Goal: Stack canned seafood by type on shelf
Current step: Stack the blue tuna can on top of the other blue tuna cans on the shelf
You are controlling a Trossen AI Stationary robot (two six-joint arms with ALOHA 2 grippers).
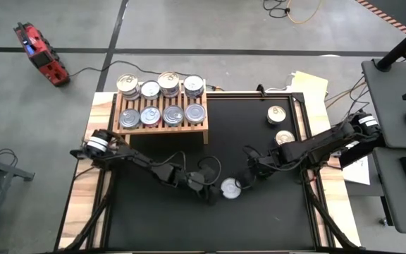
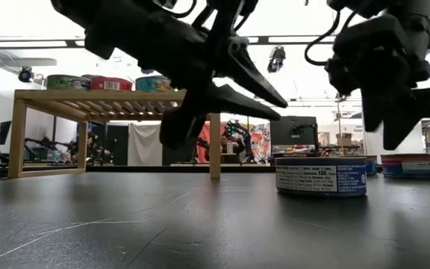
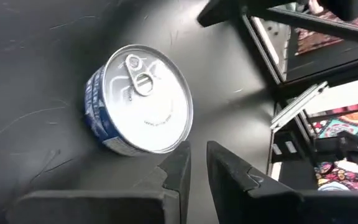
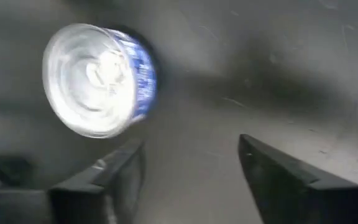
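- Black matting [image 1: 161, 219] covers the table you work on, with the shelf [image 1: 162, 129] at its far left and a grey floor around it.
- Eight cans [image 1: 163, 100] already sit on the shelf in two rows; two gold cans [image 1: 279, 124] wait on the mat at the far right.
- One blue can [image 1: 230, 188] rests flat on the mat, lid up, near the front centre, between your two grippers.
- Your left gripper [image 1: 208, 192] sits just beside that can on its left, fingers [image 3: 178, 168] pressed nearly together and holding nothing.
- Your right gripper [image 1: 246, 180] hangs just beside the can on its right, fingers [image 4: 114, 171] spread apart and empty; the can lies off to one side of the gap, not between them.
- In the low view both grippers are above the mat, not touching the can.
- My read: the step in hand is picking up this can, and the right gripper looks the readier.
- Centre the spread fingers over the can before you descend, so each finger clears the rim.
- Go down until the fingers bracket the label wall, then close on the sides, not the lid.
- Draw the left gripper back first if it crowds the approach.
- Lift straight up and level, and match the can to the blue ones on the shelf.
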